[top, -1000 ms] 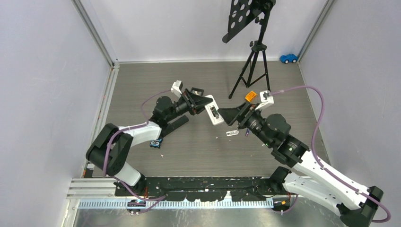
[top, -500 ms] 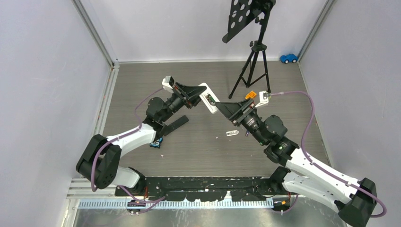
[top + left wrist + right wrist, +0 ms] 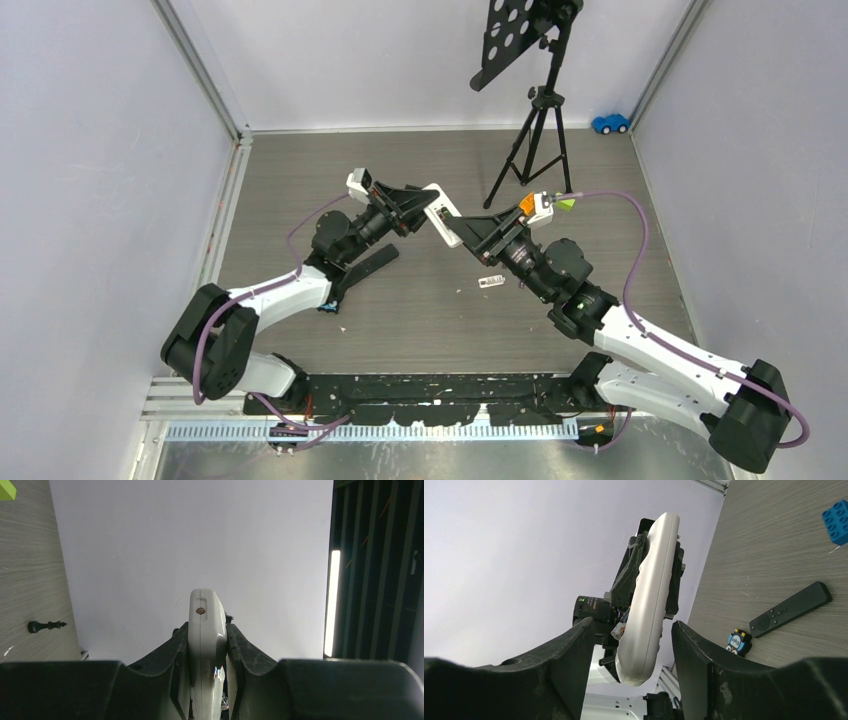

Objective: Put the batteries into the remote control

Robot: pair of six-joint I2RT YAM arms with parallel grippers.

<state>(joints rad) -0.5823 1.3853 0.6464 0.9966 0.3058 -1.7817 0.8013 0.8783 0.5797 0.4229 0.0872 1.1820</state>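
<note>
My left gripper (image 3: 418,212) is shut on a white remote control (image 3: 443,222) and holds it raised above the table. In the left wrist view the remote (image 3: 206,640) stands edge-on, clamped between both fingers (image 3: 206,630). My right gripper (image 3: 474,233) is open and empty, close to the remote's free end. In the right wrist view the remote (image 3: 649,595) hangs between my wide-open jaws (image 3: 631,627) without touching them. A small cylinder that looks like a battery (image 3: 620,628) sticks out at the remote's side. Other batteries are hidden.
A black remote (image 3: 362,266) and a small owl-faced block (image 3: 328,303) lie under the left arm. A small white piece (image 3: 491,283) lies under the right arm. A tripod (image 3: 530,150) and a blue toy car (image 3: 610,123) stand at the back. A blue brick (image 3: 836,521) is on the floor.
My left gripper has lifted the white remote and drawn it back to the left. My right gripper has followed it to the left and back, still open.
</note>
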